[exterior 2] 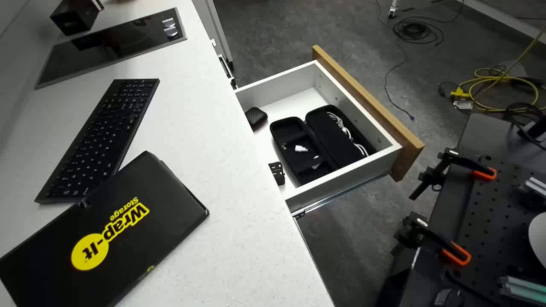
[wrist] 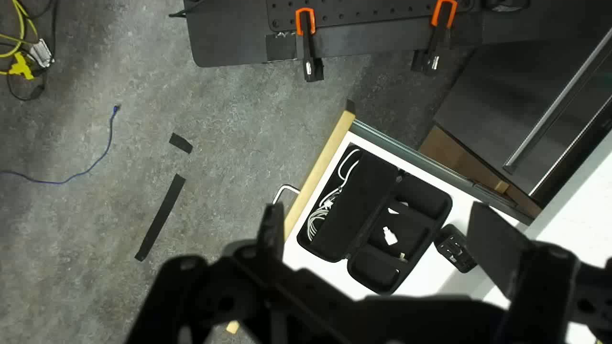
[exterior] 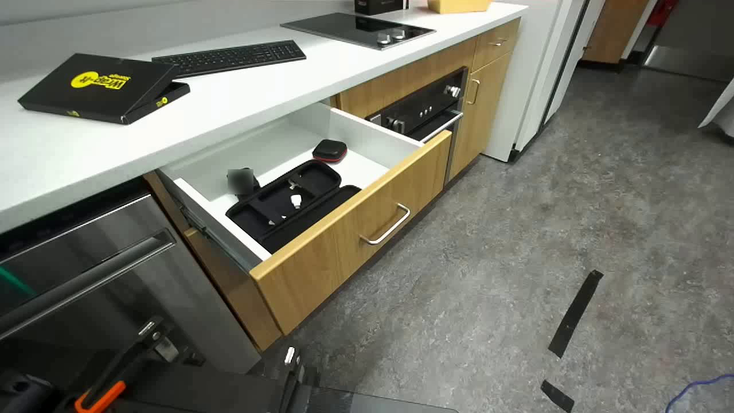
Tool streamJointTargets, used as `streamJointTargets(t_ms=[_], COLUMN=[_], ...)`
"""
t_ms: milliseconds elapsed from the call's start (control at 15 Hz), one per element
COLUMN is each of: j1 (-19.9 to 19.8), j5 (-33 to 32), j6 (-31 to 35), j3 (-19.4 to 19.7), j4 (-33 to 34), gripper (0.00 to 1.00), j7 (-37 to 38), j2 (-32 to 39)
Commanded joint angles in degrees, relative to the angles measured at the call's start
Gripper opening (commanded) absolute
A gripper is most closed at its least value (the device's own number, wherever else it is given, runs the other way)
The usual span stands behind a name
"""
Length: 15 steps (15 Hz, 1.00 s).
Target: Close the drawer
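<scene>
The drawer has a light oak front, a silver bar handle and a white inside. It stands pulled far out from under the counter in both exterior views. A black open case with white cables and small parts lies in it, with a small black pouch and a black adapter. In the wrist view my gripper is open and empty, its fingers wide apart above the drawer. The left finger overlaps the handle's end; contact does not show. My gripper is out of both exterior views.
A white counter overhangs the drawer, carrying a keyboard, a black box and a cooktop. A steel appliance and an oven flank it. A black table with orange clamps stands opposite the drawer front.
</scene>
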State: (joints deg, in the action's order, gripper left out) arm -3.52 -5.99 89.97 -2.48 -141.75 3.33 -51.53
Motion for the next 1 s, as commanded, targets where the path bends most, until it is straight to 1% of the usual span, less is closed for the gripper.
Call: streamJointTargets(t_ms=[0,133,267,467,667,733,933], j1=[0.77,0.77,0.45,-0.86,-3.1,-4.17,-6.97], j5=[-0.36,-0.36,0.44,-0.02,-1.46,-2.16,-3.27], j6=[-0.19,-0.19,1.69,8.37,17.4,20.18,25.67], j3=[0.47,0.47,0.38,0.41,1.09,1.5,3.47], j4=[0.16,0.16,0.19,-1.91,-4.19,-4.83,-5.03], gripper=[1.0,1.0,1.0,1.0,1.0,1.0,1.0], j7=[0.47,0.47,1.81,5.01,8.87,9.88,11.8], j2=[0.18,0.17,3.68,10.15,18.59,21.53,29.69])
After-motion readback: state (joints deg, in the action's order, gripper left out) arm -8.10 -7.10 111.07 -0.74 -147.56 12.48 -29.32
